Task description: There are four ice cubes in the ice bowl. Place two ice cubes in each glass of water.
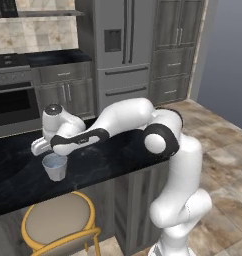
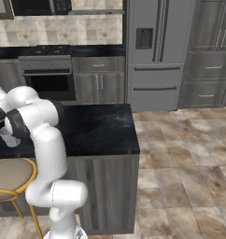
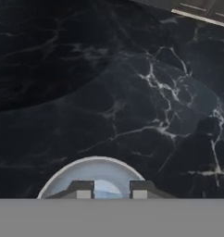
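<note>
Gripper (image 3: 111, 189): above the glass mouth, jaws narrow, a pale blue-white ice cube (image 3: 106, 189) between the tips; grip or mere overlap unclear.
Glass of water (image 1: 55, 166): upright on the black marble counter (image 1: 108, 162), directly under the hand.
Stool (image 1: 57, 220): beside the counter's near edge.

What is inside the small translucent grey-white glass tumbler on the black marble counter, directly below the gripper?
The glass tumbler shows a pale bluish interior, with a brighter blue-white patch between the gripper fingertips. The fingertips cover part of the opening, so any ice cubes cannot be counted.
</note>
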Tool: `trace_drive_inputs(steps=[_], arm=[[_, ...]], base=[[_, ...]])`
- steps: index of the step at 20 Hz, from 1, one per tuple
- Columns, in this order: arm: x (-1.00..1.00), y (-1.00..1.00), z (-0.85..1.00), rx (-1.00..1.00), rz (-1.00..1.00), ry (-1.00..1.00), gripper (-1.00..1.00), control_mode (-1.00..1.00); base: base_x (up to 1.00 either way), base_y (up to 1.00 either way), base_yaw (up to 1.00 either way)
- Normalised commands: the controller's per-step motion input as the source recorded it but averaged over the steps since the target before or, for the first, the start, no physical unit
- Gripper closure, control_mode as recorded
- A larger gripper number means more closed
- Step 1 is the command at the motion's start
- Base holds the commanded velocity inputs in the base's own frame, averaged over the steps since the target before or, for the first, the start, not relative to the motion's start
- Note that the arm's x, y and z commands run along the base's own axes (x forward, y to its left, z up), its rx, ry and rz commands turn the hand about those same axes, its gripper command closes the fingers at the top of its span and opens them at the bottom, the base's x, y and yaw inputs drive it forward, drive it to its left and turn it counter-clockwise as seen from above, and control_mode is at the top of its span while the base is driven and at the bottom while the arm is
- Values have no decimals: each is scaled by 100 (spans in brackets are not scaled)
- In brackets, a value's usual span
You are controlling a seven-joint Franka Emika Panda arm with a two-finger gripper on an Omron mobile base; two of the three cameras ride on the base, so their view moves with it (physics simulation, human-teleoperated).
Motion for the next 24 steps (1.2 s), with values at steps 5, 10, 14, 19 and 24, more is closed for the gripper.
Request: trace_drive_inputs(steps=[5, 10, 14, 19, 24], arm=[[31, 20, -6, 5, 0, 0, -100, -100], [-43, -2, 0, 0, 0, -1, -100, -100], [-100, -35, 16, 5, -5, -14, -100, -100], [-86, -72, 45, 10, -12, -13, -100, -100], [-59, -100, 69, 9, -5, -22, -100, -100]], base=[[0, 0, 0], [0, 0, 0], [0, 0, 0], [0, 0, 0], [0, 0, 0]])
